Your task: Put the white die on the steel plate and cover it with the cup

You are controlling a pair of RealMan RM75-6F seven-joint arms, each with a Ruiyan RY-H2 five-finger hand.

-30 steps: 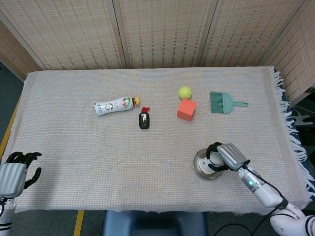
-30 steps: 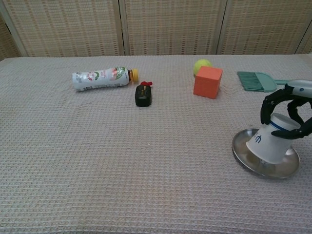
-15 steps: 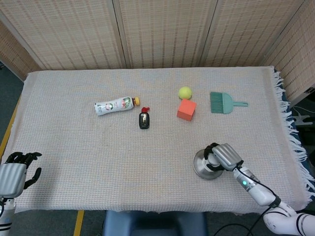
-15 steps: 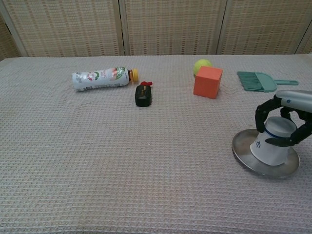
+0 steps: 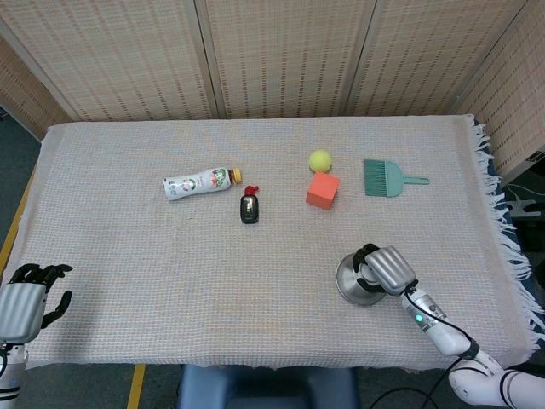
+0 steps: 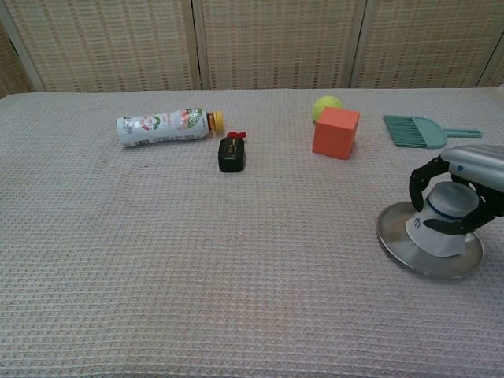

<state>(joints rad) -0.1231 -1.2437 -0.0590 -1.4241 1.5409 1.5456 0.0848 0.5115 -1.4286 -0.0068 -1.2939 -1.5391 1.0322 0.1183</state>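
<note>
At the far left edge of the head view, the left hand (image 5: 25, 300) hangs just off the table's near corner, its dark fingers spread and holding nothing. On the woven cloth (image 5: 128, 247), a white bottle (image 5: 197, 182) with an orange cap lies on its side, and just right of it sits a small black bottle (image 5: 249, 207) with a red top. Further right, a yellow-green ball (image 5: 320, 160) rests just behind an orange cube (image 5: 323, 190), and a teal brush (image 5: 385, 179) lies beyond them. Near the front right, the steel plate (image 6: 398, 242) carries the white cup (image 6: 441, 224), which stands upside down on it. The right hand (image 6: 465, 193) wraps its fingers around the cup and grips it. The white die is not visible in either view.
</note>
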